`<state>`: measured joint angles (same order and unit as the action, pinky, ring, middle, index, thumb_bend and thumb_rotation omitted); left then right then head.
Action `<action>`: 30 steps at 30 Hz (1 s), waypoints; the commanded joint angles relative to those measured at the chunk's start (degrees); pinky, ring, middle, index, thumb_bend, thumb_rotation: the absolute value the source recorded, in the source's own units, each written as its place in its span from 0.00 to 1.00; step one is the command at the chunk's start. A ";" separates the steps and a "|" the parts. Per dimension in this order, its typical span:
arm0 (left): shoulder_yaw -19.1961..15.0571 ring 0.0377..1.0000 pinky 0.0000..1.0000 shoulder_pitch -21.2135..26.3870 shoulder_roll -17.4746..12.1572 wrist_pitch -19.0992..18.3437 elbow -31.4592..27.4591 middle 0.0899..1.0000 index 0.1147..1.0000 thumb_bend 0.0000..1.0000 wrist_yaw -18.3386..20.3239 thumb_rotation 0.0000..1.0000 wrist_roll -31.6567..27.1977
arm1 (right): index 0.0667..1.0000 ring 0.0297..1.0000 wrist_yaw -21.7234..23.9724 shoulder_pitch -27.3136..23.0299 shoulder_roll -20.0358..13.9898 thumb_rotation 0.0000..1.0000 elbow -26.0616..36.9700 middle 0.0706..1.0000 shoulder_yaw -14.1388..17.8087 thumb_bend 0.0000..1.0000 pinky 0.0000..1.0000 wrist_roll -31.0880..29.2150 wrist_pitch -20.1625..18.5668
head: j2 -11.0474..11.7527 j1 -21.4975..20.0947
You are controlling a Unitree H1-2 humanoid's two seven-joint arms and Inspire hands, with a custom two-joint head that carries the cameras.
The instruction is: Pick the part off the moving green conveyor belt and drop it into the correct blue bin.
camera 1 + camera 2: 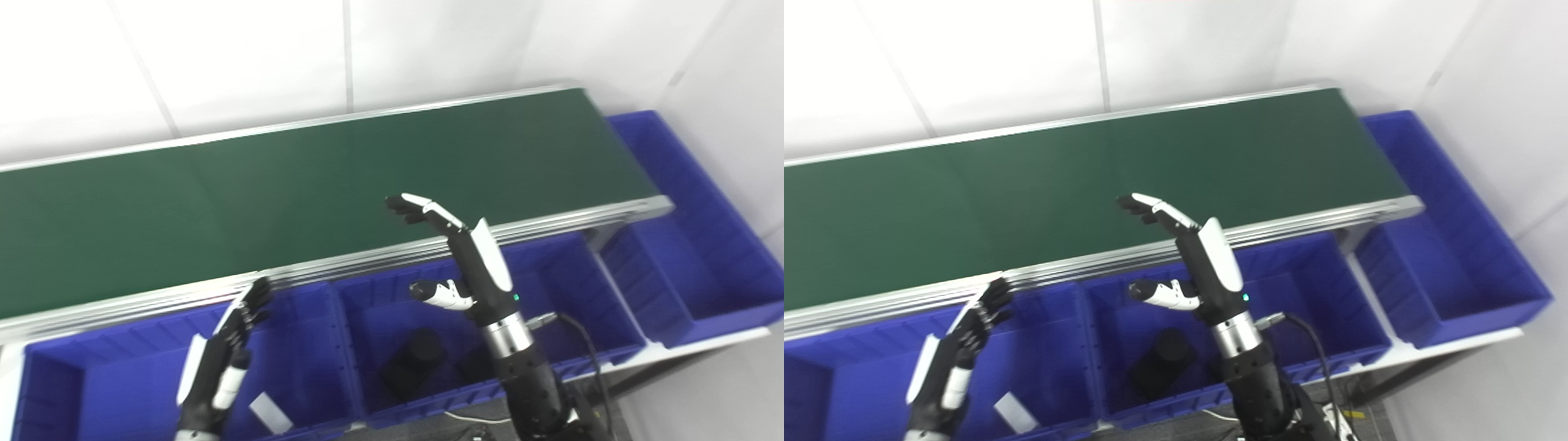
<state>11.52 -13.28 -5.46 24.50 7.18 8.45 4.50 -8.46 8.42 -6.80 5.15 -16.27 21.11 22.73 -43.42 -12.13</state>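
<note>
The green conveyor belt (pixel 306 184) runs across the view with no part showing on it. My right hand (pixel 456 257) is open and empty, raised over the middle blue bin (pixel 551 269) with its fingers reaching over the belt's near rail. My left hand (pixel 223 361) is open and empty, held over the left blue bin (pixel 73 380). A black part (pixel 413 361) lies in the middle bin. A white flat part (pixel 271 411) lies in the left bin.
A third blue bin (pixel 692 245) stands at the belt's right end. The belt's aluminium rail (pixel 367 257) separates belt and bins. A black cable (pixel 588 349) hangs from my right wrist. White walls stand behind and to the right.
</note>
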 commanded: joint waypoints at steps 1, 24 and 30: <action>0.75 0.90 0.87 1.00 0.39 2.42 -0.74 0.91 0.89 0.72 -1.52 1.00 0.91 | 0.81 0.81 -0.31 -1.09 -0.13 1.00 -0.93 0.81 -1.49 0.80 0.76 -1.69 4.12 | 0.37 1.53; 10.20 0.91 0.88 1.74 -1.63 2.43 2.48 0.91 0.88 0.74 -16.49 1.00 8.82 | 0.85 0.89 8.57 0.60 2.95 1.00 -20.72 0.85 -0.76 0.77 0.93 -18.97 4.19 | 3.48 12.22; 13.13 0.91 0.89 2.38 -2.88 2.43 3.50 0.90 0.88 0.73 -20.39 1.00 9.27 | 0.84 0.90 8.96 0.86 2.87 1.00 -21.54 0.85 -0.13 0.77 0.94 -18.96 4.19 | 4.21 12.37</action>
<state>23.95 -12.07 -8.11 24.62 11.37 -10.11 13.22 -0.69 9.36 -4.30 -17.33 -16.63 2.17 24.57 -39.29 0.17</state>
